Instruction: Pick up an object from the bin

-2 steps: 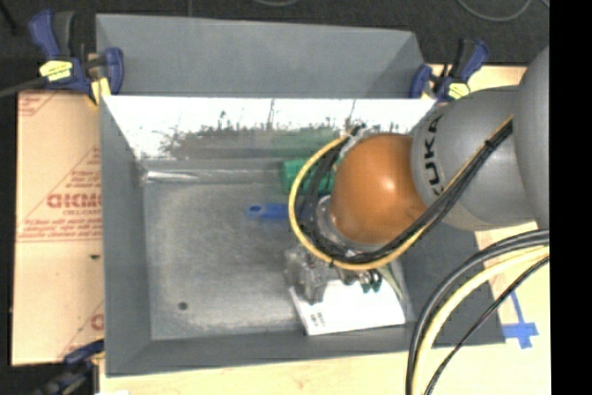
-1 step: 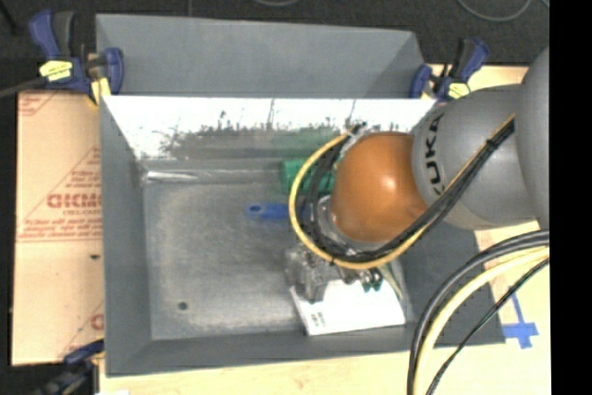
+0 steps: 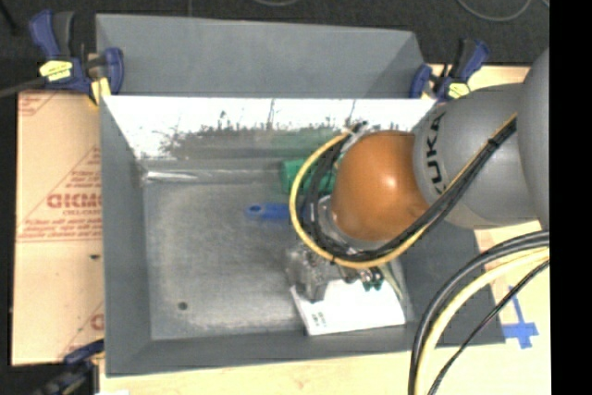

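- Nearest obj to gripper: white flat card w/ small dark print, lying on the bin floor at the near-right corner. Gripper sits at its upper-left edge; can't tell if touching.
- Claw state: can't tell, since the orange cover and wrist hide most of it. Nothing seen held.
- Risk 1: card is thin and flat on the floor, so prob hard to get under. A closing claw may just scrape over it or push it away, giving an empty lift.
- Risk 2: contact is at the edge, not the middle. If gripped there, the card could tilt and slip out on the way up.
- Risk 3: card lies close to the near and right walls. A push could wedge it into the corner, and the wrist has little room there, so a wall bump is poss.
- Risk 4: cable loop hangs low around the wrist and could drag over the green thing just behind it.
- Blue piece is mid-floor, well apart from the card, so unlikely to interfere.
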Robot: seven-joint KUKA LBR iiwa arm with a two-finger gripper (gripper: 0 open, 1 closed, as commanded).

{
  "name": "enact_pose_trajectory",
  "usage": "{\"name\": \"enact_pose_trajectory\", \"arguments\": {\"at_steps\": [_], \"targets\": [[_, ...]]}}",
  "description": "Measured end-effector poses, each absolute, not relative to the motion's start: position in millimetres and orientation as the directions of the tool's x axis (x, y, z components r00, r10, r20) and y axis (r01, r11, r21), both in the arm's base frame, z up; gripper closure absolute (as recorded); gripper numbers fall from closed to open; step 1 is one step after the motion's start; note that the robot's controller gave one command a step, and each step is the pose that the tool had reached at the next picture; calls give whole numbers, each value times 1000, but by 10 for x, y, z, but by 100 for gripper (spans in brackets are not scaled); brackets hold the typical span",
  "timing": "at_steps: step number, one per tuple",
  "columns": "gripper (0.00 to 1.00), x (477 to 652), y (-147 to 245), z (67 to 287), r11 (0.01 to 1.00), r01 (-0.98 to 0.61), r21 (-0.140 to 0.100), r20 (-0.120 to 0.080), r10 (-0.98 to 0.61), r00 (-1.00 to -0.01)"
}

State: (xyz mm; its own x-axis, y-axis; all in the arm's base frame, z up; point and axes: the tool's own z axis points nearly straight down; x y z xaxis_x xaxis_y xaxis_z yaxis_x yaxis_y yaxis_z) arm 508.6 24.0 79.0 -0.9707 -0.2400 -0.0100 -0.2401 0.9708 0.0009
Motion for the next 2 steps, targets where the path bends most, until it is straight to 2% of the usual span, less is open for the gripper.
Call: {"name": "enact_pose_trajectory", "arguments": {"at_steps": [1, 2], "targets": [[100, 5074, 239, 848, 971, -239, 2, -3, -239, -971], [100, 5077, 234, 1027, 971, -237, 0, -2, -237, -971]]}}
